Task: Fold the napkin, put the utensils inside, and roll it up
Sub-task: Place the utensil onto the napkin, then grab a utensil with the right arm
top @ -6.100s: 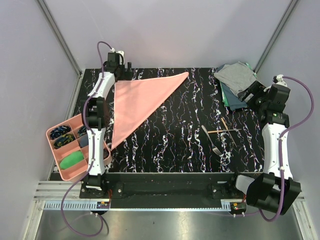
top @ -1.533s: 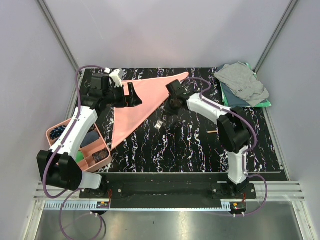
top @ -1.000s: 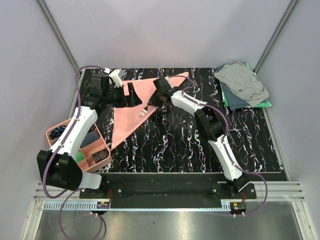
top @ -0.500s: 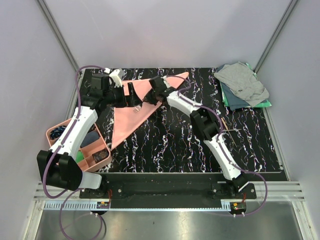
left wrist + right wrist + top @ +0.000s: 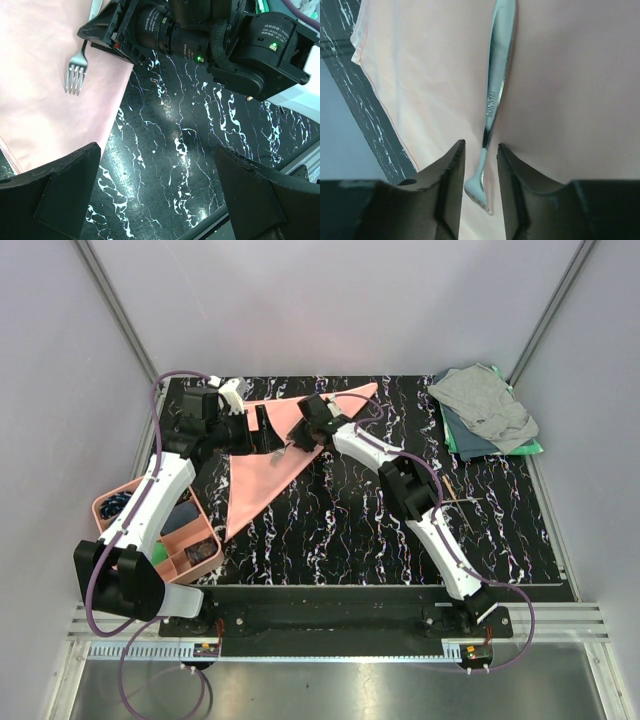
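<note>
Right gripper (image 5: 481, 150) has brought the silver metal fork (image 5: 497, 75) onto the salmon-pink cloth napkin (image 5: 570, 100), jaws now parted, fork loose between; left gripper (image 5: 160, 185) gapes empty; a skewed retreat could drag the fork

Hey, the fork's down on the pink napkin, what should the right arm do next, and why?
Probably lift the right gripper straight up. The fork lies on the napkin, its handle between parted jaws, so a sideways pull could drag it.
</note>
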Robot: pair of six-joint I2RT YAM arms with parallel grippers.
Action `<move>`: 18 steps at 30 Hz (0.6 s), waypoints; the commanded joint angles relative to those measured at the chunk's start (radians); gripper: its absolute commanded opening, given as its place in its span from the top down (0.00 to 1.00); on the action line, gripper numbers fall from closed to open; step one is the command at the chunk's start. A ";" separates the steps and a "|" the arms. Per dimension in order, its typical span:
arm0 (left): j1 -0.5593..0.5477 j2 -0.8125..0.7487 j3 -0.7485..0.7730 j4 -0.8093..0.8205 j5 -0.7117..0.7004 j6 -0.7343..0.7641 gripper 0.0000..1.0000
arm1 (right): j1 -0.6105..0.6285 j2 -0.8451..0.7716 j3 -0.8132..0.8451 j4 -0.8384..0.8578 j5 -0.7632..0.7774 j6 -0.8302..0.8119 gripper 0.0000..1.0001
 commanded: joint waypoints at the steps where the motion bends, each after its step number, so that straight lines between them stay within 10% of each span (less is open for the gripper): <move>1: -0.003 -0.001 0.014 0.022 0.020 -0.010 0.01 | 0.007 -0.022 0.067 -0.007 0.029 -0.047 0.57; 10: -0.003 -0.027 0.012 0.019 -0.023 0.007 0.01 | -0.001 -0.303 -0.087 -0.004 0.081 -0.334 0.54; 18: -0.018 -0.046 0.035 -0.003 -0.052 0.031 0.01 | -0.311 -0.922 -0.891 -0.007 0.014 -0.342 0.50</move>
